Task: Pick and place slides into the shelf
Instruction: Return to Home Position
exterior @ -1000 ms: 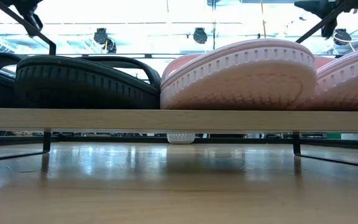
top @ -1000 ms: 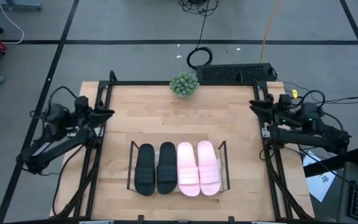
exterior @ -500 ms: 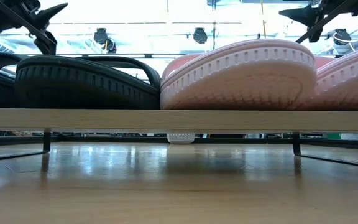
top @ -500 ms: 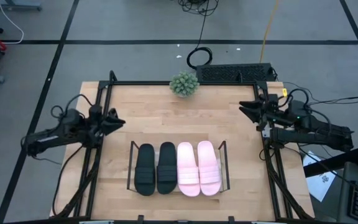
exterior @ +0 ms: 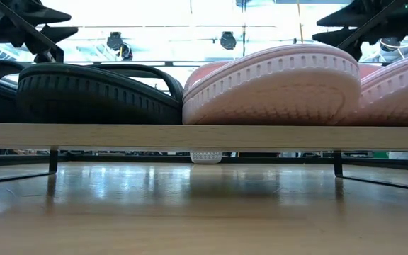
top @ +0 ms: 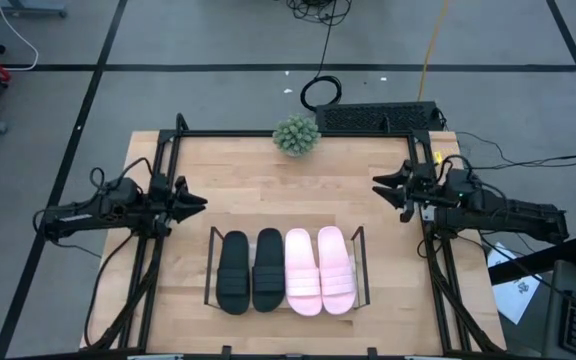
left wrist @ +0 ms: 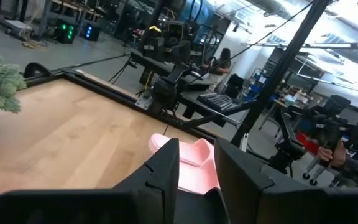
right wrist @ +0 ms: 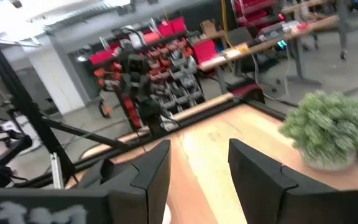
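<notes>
Four slides lie sole-down, side by side, on the shelf (top: 210, 268) at the table's near middle: two black ones (top: 234, 272) (top: 268, 270) and two pale pink ones (top: 303, 272) (top: 336, 270). The low view shows their ends, black (exterior: 98, 95) and pink (exterior: 275, 85), on the shelf board (exterior: 204, 136). My left gripper (top: 200, 203) hangs open above the table, left of and beyond the shelf. My right gripper (top: 376, 187) hangs open, right of and beyond it. A pink slide (left wrist: 199, 177) shows past my left gripper (left wrist: 195, 147).
A small potted plant (top: 296, 135) stands at the table's far edge, with a black box (top: 378, 117) beside it. Dark metal frames run along the left and right table edges. Bare wood lies between the plant and the shelf.
Both arms have swung in from the table's sides. The left gripper has moved toward the right and near edges, closer to the shelf's left end. The right gripper has moved toward the left edge and slightly nearer. The slides and shelf have stayed put.
</notes>
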Robot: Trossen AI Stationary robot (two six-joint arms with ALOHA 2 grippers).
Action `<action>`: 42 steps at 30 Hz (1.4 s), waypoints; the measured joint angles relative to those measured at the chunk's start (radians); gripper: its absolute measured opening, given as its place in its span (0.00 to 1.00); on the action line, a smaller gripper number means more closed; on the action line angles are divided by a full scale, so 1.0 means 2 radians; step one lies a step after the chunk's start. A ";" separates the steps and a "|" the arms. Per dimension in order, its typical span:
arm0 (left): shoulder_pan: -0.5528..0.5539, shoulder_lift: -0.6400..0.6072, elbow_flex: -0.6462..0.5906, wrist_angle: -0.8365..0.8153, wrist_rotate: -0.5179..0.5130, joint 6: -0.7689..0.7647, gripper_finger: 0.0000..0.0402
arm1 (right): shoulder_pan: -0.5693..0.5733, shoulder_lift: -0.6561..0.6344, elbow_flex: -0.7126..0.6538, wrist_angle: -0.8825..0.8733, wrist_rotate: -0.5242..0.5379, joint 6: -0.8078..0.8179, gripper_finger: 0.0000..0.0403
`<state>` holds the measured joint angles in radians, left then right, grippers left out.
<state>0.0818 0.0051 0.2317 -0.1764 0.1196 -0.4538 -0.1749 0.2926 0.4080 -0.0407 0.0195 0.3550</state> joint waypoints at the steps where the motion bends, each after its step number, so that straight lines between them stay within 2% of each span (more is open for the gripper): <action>1: 0.000 0.000 0.000 -0.002 0.001 0.001 0.26 | 0.000 0.000 -0.011 0.018 -0.004 -0.002 0.38; 4: 0.000 0.000 0.000 -0.018 0.002 0.006 0.26 | 0.000 -0.008 -0.039 0.057 -0.023 -0.013 0.38; 9: 0.000 0.000 0.000 -0.030 0.005 0.016 0.26 | 0.000 -0.033 -0.070 0.052 -0.021 -0.002 0.38; 15: 0.000 0.000 0.031 -0.095 0.002 0.027 0.26 | 0.000 -0.085 -0.071 -0.013 -0.008 -0.001 0.38; 20: 0.000 0.000 0.053 -0.107 -0.019 0.056 0.26 | 0.000 -0.125 -0.071 -0.060 -0.007 -0.001 0.38; 31: 0.000 0.000 0.004 -0.082 -0.019 0.059 0.26 | 0.000 -0.136 -0.071 -0.104 0.007 -0.018 0.38; 42: -0.016 0.000 -0.019 -0.057 -0.027 0.072 0.26 | 0.000 -0.136 -0.156 -0.001 0.004 -0.014 0.38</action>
<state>0.0499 0.0051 0.1928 -0.2905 0.0649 -0.3104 -0.1753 0.0214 0.0952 -0.0421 0.0282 0.3261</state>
